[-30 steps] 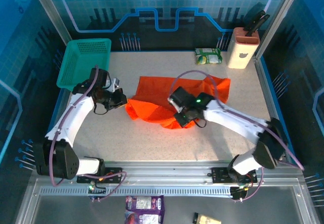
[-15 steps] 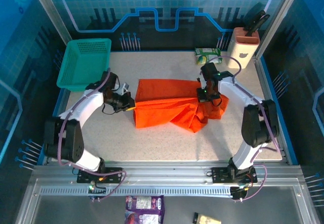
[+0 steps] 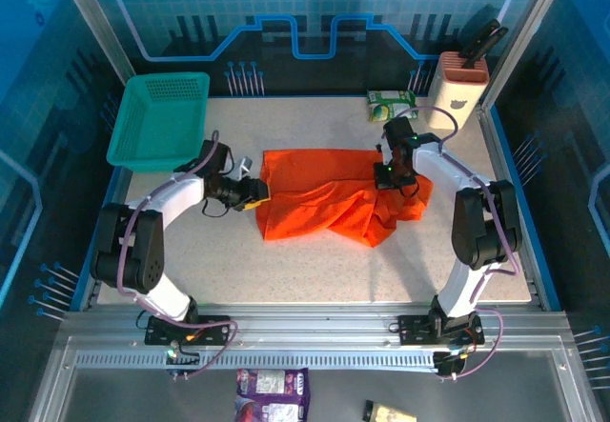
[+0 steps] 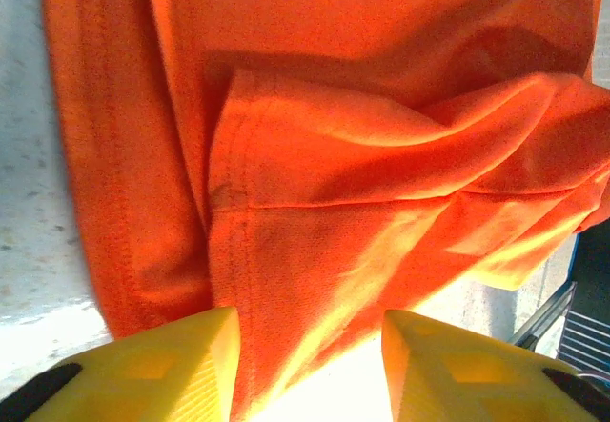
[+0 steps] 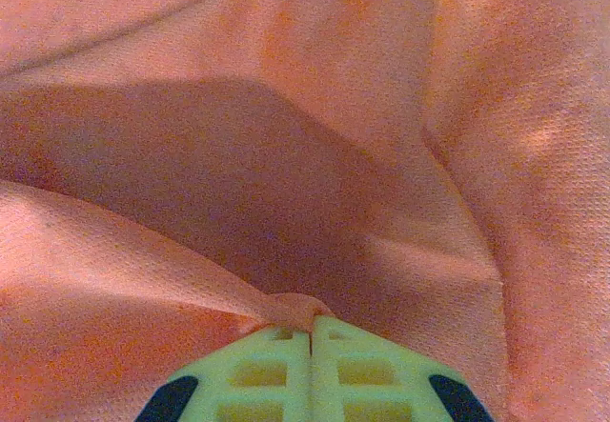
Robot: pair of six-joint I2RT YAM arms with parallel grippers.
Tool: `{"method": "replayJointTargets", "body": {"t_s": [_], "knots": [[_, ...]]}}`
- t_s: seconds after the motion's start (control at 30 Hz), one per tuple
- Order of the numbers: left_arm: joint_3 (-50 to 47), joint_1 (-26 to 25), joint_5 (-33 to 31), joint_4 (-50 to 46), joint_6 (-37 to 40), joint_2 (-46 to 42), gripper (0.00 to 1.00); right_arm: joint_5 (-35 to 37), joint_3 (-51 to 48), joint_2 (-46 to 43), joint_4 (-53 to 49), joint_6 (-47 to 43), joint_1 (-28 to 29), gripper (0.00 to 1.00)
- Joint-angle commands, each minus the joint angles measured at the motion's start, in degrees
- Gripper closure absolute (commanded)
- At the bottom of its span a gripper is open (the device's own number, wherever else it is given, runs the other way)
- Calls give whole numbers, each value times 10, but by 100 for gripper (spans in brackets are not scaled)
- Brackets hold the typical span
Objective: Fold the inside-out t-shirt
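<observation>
While both arms reach in from the sides, t-shirt [image 3: 319,198] lies mid-bench [image 3: 315,270], bunched into a wrinkled orange band. Left end effector [image 3: 255,191] sits at its left hem, yellow fingers [image 4: 172,355] standing partly apart, cloth showing in the gap, nothing clamped. Right end effector [image 3: 389,176] is at the t-shirt's right end, jaws pressed together, a small peak of fabric pinched at the tips. Teal basket [image 3: 157,117] sits in the far-left corner, apart from the t-shirt.
</observation>
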Motion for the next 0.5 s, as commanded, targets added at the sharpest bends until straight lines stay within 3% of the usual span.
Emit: {"method": "replayJointTargets", "body": {"t_s": [0.0, 0.33, 0.47], "knots": [[-9, -23, 1, 23, -1, 18, 54, -12, 5, -4, 1, 9, -7, 100], [44, -44, -72, 2, -20, 108, 51, -21, 2, -7, -1, 10, -6, 100], [50, -47, -47, -2, -23, 124, 51, -23, 4, -17, -10, 14, -2, 96]]}}
